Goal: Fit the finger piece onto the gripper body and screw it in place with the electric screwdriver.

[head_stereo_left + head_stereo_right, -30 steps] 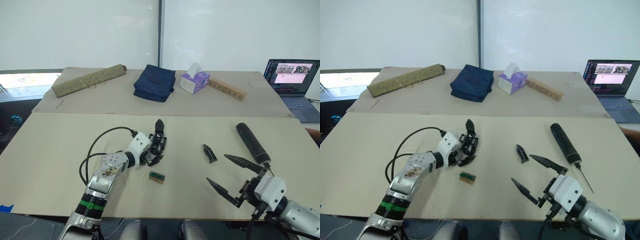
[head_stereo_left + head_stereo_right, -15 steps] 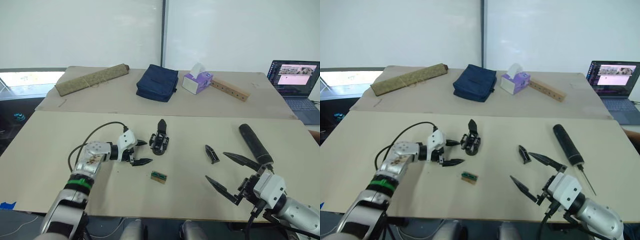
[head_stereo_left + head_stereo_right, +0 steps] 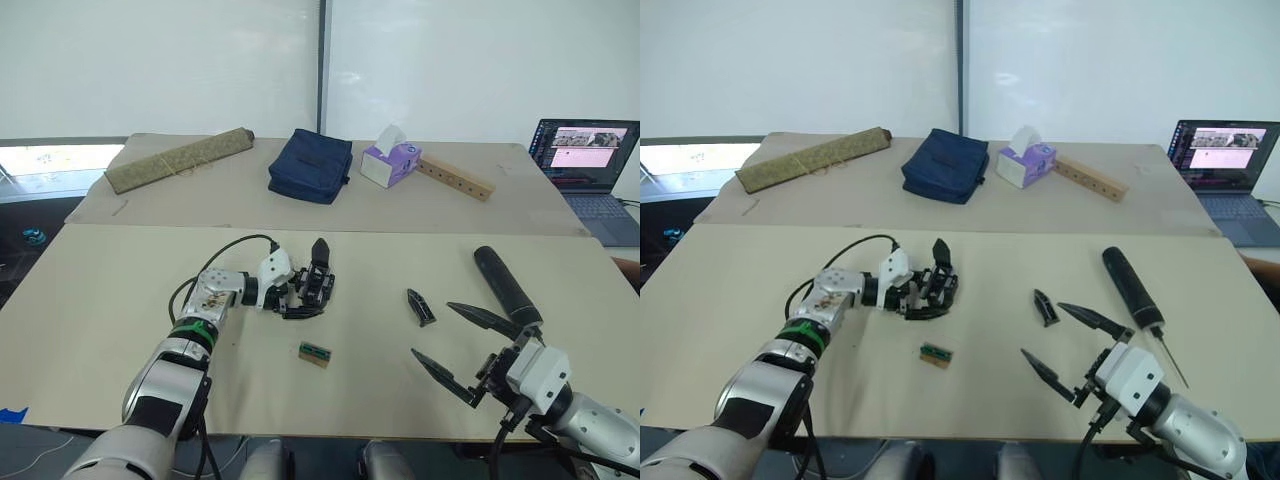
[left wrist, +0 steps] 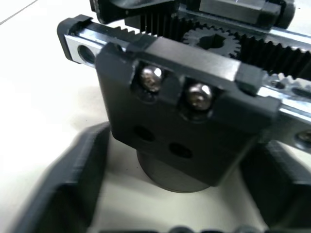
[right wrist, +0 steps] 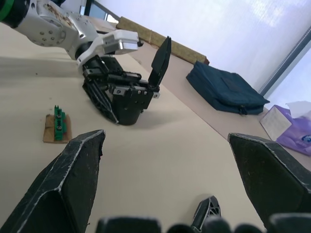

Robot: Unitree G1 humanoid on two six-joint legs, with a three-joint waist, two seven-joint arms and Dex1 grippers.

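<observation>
Beige tabletop (image 3: 120, 300) fills the lower frame. At centre, the gripper body (image 3: 318, 280) is flanked by the left gripper (image 3: 296, 296), its fingers set around the round base, seemingly to steady it; a firm clamp cannot be confirmed. The finger piece (image 3: 420, 306) lies right of centre, and the electric screwdriver (image 3: 505, 285) further right. The right gripper (image 3: 462, 352) is spread wide, empty, near both.

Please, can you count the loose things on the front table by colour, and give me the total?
Black: 3 (gripper body, finger piece, electric screwdriver)
Green-and-tan: 1 (small block)
Total: 4
</observation>
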